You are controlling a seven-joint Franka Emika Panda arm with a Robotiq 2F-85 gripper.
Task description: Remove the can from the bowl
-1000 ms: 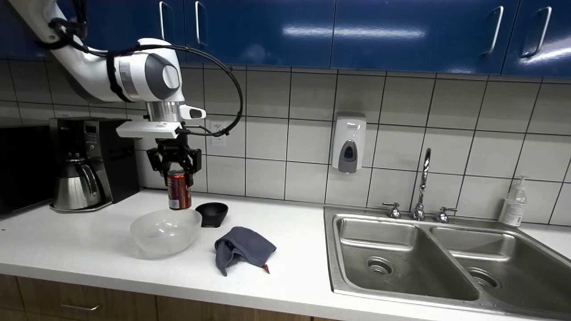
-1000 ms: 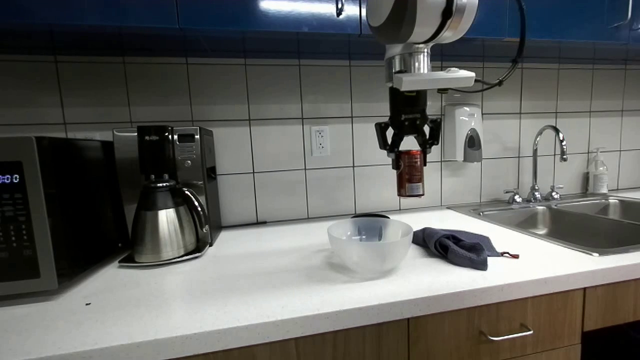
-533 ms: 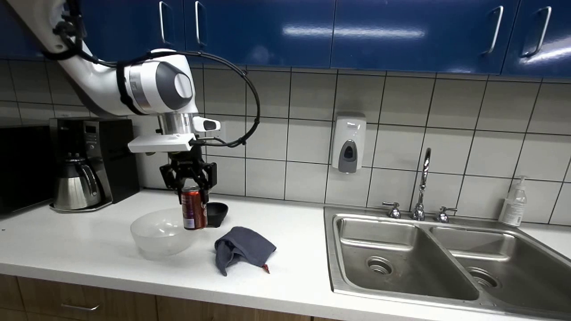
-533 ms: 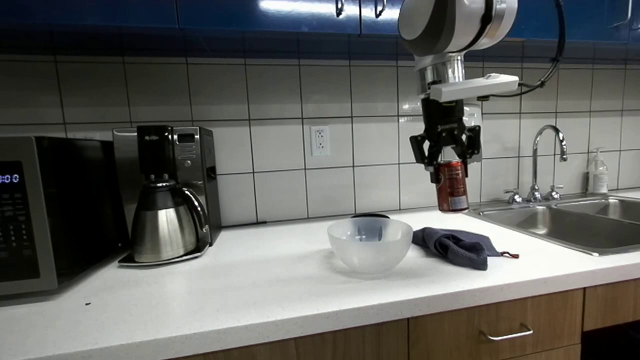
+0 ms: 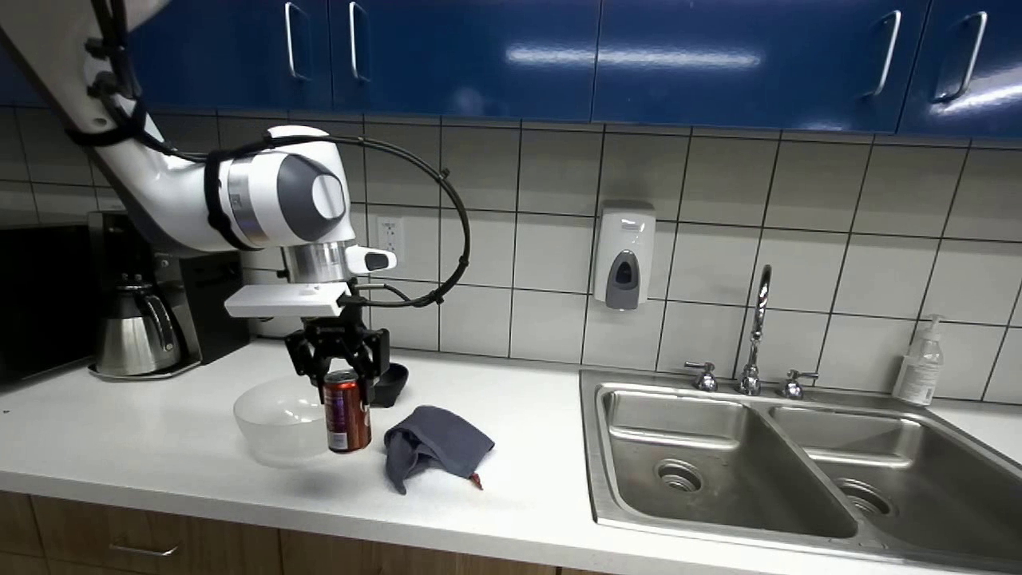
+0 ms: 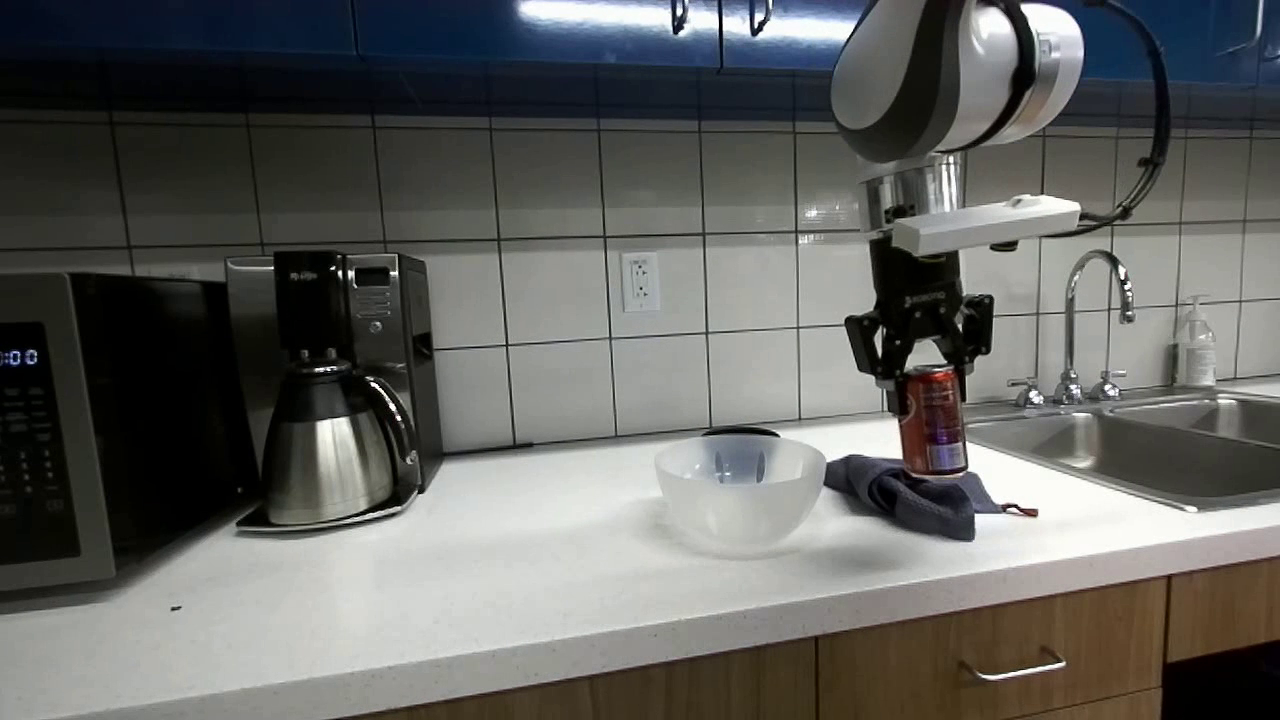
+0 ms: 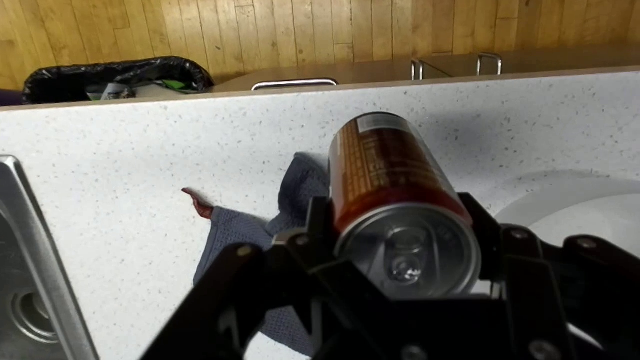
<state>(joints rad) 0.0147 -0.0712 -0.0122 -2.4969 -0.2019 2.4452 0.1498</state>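
Black two-fingered claw (image 6: 930,395): clamped about a dark red cylindrical drink can (image 6: 936,435) with a silvery top, a finger on either side of its upper part; I see them right of centre in an exterior view.
White-and-grey robot arm (image 5: 255,196): slanting down from the upper left of the frame in an exterior view, claw pointing downward.
Can: in the air above the speckled white counter (image 6: 480,590), leaning slightly, outside the wide, translucent whitish round bowl (image 6: 735,510) and to the right of it in both exterior views.
Bowl: upright on the counter, lower left of the frame in an exterior view, where the can covers some of its right edge; the wrist view shows only part, at the right.
Small black cup (image 5: 392,385): just right of the bowl in an exterior view, partly hidden behind the claw.
Crumpled grey-blue cloth (image 5: 447,435): right of the can, below centre in an exterior view, a small red tag (image 5: 477,481) at its corner.
Double steel sink (image 5: 599,447): lower right of the frame in an exterior view.
Black-and-steel coffee maker (image 6: 390,340): at the left of the frame in both exterior views.
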